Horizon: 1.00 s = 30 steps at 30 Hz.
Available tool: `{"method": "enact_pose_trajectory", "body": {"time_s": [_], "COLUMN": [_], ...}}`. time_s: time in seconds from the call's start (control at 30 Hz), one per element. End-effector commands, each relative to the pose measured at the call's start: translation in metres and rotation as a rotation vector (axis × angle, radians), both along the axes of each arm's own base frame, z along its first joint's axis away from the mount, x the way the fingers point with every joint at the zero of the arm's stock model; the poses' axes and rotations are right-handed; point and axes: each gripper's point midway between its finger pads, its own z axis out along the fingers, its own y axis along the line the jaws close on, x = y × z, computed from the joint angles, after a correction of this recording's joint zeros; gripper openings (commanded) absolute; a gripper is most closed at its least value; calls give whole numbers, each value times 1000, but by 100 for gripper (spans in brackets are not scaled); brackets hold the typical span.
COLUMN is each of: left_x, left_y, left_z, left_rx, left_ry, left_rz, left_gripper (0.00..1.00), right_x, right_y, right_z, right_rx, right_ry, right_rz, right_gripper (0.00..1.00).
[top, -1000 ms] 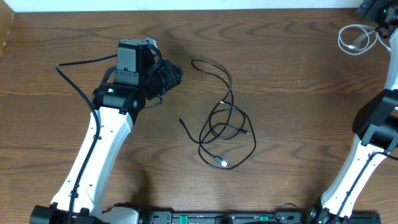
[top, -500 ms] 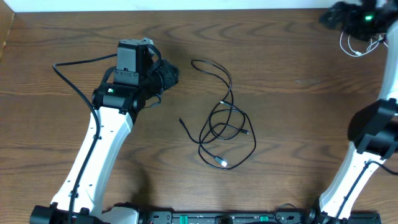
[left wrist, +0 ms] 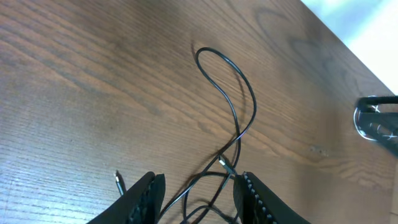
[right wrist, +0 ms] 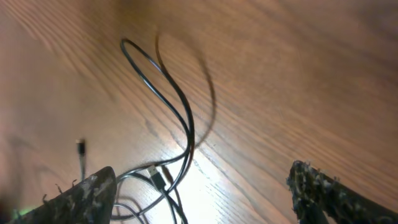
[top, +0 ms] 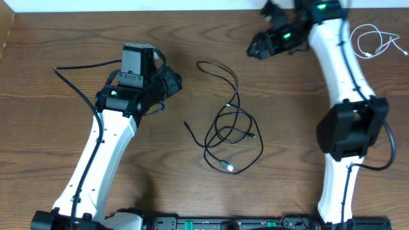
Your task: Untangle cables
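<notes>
A brown wooden table [top: 64,38] fills the overhead view, its far edge meeting a white strip and its left edge showing at the top corner. The left arm [top: 102,153] reaches up from the near edge on the left side. The right arm [top: 339,57] stretches from the near right to the far edge and bends back toward the middle.

The black cable [top: 236,92] lies near the table's centre. Its overlapping loops are bunched toward the near side, and one long open loop runs out toward the far edge. The white cable [top: 377,45] sits coiled by the far right corner, well apart from the black one, with the right arm between them.

Bare wood lies open all around the black tangle, widest on its right.

The left gripper [left wrist: 199,199] hangs spread and empty above the table, just left of the long loop. The right gripper [right wrist: 199,193], fingers wide apart and holding nothing, hovers near the far edge to the right of that loop.

A silver-tipped plug [top: 228,167] rests at the tangle's near side. A small dark plug [top: 186,124] points out to its left.
</notes>
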Motion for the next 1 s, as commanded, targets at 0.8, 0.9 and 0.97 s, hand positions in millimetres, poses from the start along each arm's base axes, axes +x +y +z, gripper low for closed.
{"method": "enact_pose_trajectory", "body": {"time_s": [0.8, 0.9, 0.97], "left_x": [2, 2, 3], "left_y": [-8, -16, -21], "left_z": [-40, -40, -38], "left_rx": [6, 8, 6], "left_ry": [109, 102, 91], "left_rz": [20, 2, -11], "left_gripper": [41, 41, 41], "right_x": [-41, -39, -41], "right_y": [62, 54, 53], "right_z": [-145, -153, -157], "right_rx": [-230, -262, -262], "right_ry": [22, 36, 47], "right_rz": [91, 21, 3], "right_gripper": [33, 29, 28]}}
